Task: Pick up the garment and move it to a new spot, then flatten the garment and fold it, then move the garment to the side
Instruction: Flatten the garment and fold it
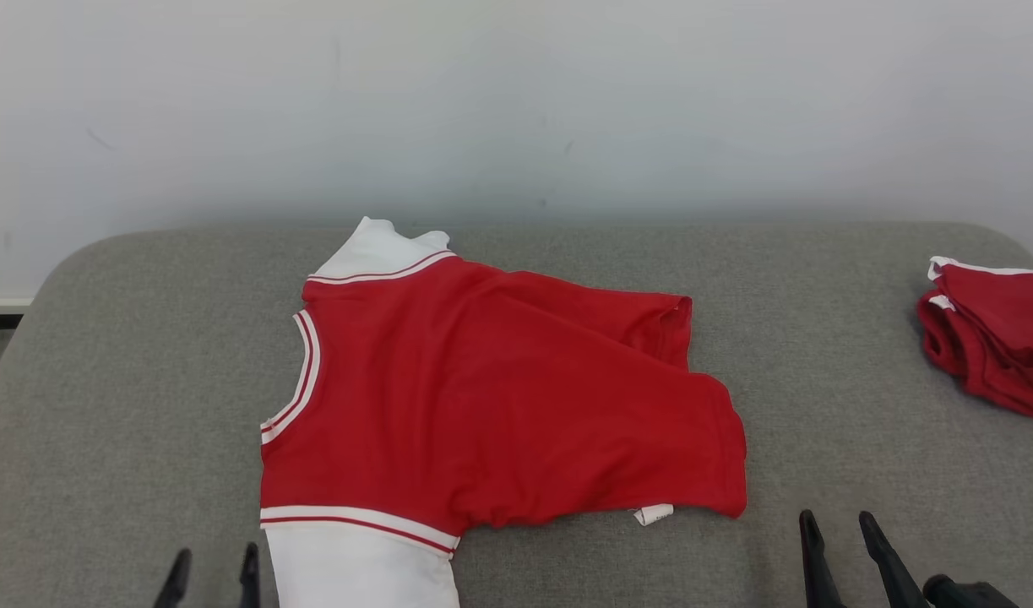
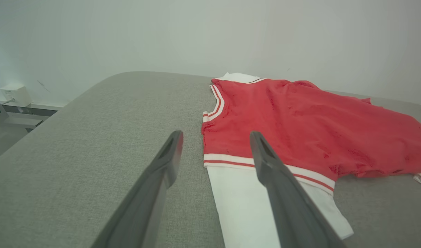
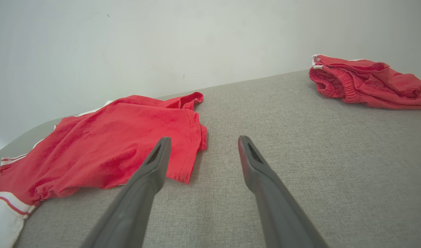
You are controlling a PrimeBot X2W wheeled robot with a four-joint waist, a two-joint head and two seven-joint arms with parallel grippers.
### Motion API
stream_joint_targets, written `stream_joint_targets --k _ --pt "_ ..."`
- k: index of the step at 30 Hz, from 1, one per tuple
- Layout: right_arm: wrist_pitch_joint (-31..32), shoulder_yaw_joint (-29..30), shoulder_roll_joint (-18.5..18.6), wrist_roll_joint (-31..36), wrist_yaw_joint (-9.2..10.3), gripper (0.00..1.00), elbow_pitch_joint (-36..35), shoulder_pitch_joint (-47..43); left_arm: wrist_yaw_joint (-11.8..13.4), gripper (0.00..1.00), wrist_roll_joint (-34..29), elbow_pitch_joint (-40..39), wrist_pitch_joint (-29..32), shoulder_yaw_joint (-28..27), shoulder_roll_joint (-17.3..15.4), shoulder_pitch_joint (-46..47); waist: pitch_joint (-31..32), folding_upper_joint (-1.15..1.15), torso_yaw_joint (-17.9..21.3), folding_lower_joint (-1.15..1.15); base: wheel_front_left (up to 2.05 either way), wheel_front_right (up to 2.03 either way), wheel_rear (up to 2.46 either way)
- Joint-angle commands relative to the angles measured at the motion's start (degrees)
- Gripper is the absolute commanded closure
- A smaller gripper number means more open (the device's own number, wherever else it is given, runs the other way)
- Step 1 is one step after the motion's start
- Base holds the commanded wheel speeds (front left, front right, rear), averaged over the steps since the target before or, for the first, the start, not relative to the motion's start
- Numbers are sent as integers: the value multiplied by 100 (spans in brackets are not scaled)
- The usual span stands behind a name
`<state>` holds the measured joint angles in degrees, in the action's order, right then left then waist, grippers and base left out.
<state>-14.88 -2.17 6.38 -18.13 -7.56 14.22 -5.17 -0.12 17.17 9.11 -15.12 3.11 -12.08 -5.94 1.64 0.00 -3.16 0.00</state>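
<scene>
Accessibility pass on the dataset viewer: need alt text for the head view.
A red garment with white sleeves and striped trim lies spread, somewhat rumpled, on a grey padded table. A second red garment sits bunched at the table's right edge. The left gripper and right gripper show at the bottom edge, both open and holding nothing.

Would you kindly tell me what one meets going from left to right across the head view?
left gripper → red-and-white garment → right gripper → red bundle of cloth
</scene>
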Motion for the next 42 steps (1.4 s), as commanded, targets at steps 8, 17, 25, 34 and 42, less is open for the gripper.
stream_joint_targets --k 8,17,25,34,42 --pt "20 -289 118 2 13 0 464 577 -244 0 14 1025 17 353 188 291 -289 0 -80 0 0 0 0" --pt "-8 -535 85 -65 13 0 1484 1405 -500 0 85 2177 -2 541 503 820 -721 0 -192 0 0 0 0" --pt "-33 -688 -47 -294 13 0 2344 1835 -630 0 26 2536 7 522 674 1023 -884 0 -352 0 0 0 0" --pt "-36 -777 -140 -527 13 100 2447 1934 -739 100 227 2790 29 818 886 1225 -893 0 -405 0 0 0 0" --pt "-36 -739 -6 -717 14 100 1774 1832 -727 100 408 1752 0 782 761 1420 -717 0 -287 0 0 0 0"
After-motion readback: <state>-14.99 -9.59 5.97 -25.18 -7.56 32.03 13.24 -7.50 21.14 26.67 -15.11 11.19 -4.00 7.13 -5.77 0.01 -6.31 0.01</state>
